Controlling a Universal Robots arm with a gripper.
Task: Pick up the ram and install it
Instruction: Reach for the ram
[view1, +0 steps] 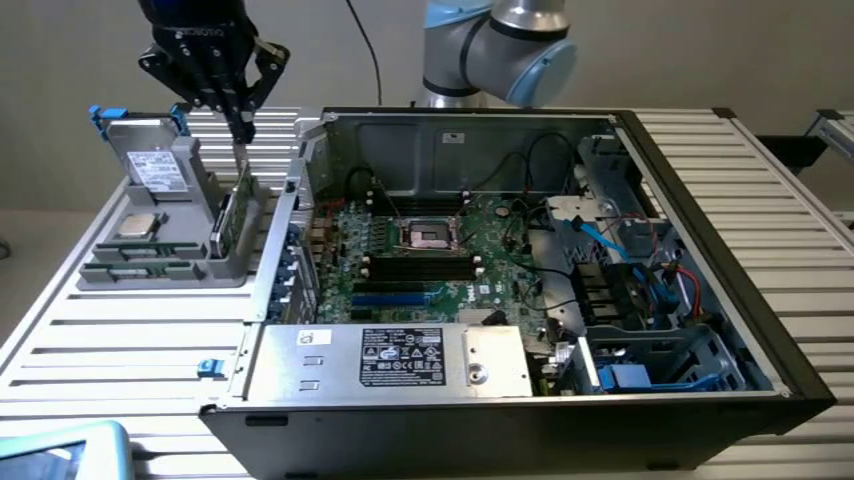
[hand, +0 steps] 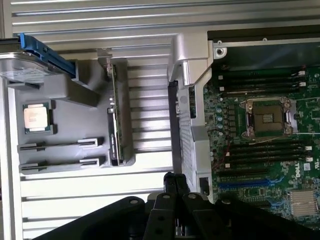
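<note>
Grey slatted table (view1: 134, 340) w/ ram (view1: 230, 222) upright in tray (view1: 147, 272), gripper (view1: 244, 125) above

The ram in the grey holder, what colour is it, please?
The ram stick is green, best seen in the exterior view.

Green ram (view1: 230, 225), grey ribbed table (view1: 120, 340)

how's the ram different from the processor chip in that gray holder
The ram is a long, narrow green stick; the processor chip is square and silver. The ram stands on edge, the processor chip lies flat. The ram is at the front of the gray holder; the processor chip is farther back. Both sit in the holder, unheld.
</note>
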